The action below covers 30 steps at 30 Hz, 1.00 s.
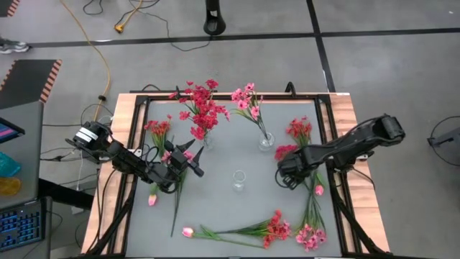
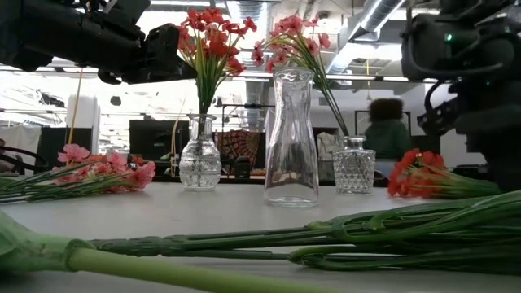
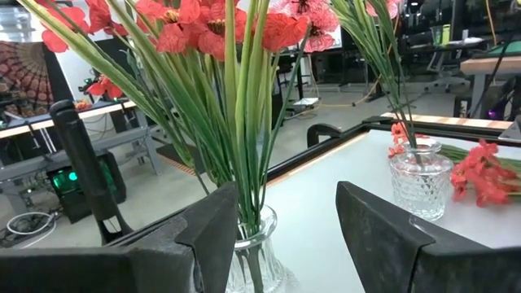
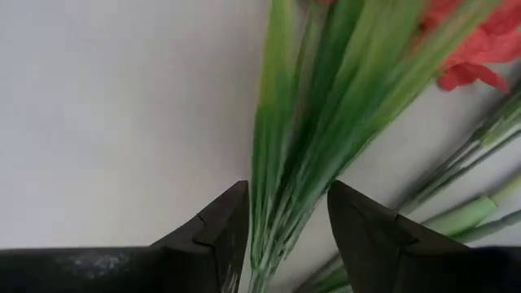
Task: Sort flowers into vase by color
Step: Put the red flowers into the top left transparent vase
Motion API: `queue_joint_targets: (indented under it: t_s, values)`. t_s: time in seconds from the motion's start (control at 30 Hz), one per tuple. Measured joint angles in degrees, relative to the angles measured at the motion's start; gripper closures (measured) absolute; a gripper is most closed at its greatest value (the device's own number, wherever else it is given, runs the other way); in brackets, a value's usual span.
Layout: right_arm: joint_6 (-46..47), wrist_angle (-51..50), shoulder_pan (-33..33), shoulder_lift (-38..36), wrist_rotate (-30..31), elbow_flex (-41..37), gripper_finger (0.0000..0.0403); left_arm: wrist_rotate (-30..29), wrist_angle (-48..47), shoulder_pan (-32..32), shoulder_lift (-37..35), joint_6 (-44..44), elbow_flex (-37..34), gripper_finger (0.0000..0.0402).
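My left gripper (image 1: 195, 167) (image 3: 285, 203) hovers open near the round glass vase (image 1: 206, 139) (image 3: 252, 252) that holds red sprays (image 1: 201, 108); that vase stands ahead, in line with the gap between the fingers. My right gripper (image 1: 282, 175) (image 4: 289, 203) is open and points down over a red spray (image 1: 286, 151) lying on the table. The spray's green stems (image 4: 301, 122) run between the two fingers, and its blossoms (image 4: 476, 41) lie beyond them. A small cut-glass vase (image 1: 266, 141) (image 3: 420, 185) holds light pink sprays (image 1: 246, 97). A tall glass vase (image 1: 238, 180) (image 2: 291, 138) stands empty.
Loose flowers lie flat on the table: a red spray (image 1: 158, 129), a pink spray (image 1: 175, 154) and a tulip bud (image 1: 152, 198) on the left, and a tulip (image 1: 188, 232), red spray (image 1: 277, 229) and pink spray (image 1: 310, 236) near the front edge. A red spray (image 1: 299, 129) and a tulip (image 1: 318, 190) lie on the right. A black frame (image 1: 323, 108) rims the table.
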Motion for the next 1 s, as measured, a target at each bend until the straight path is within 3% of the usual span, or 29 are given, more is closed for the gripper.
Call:
queue_joint_targets:
  t_s: [0.33, 0.73, 1.0]
  values:
    - [0.0, 0.2, 0.0, 6.4, 0.0, 0.4, 0.0216, 0.0, 0.0, 0.0, 0.0, 0.0, 0.0, 0.0205]
    - [0.0, 1.0, 0.0, 1.9, -0.1, -0.1, 0.0364, 0.0, -0.1, 0.0, 0.0, 0.1, 0.0, 0.0205]
    - [-0.1, 1.1, 0.0, -2.4, 0.0, -0.1, 0.0368, 0.0, -0.3, 0.0, 0.0, 0.0, 0.0, 0.0205]
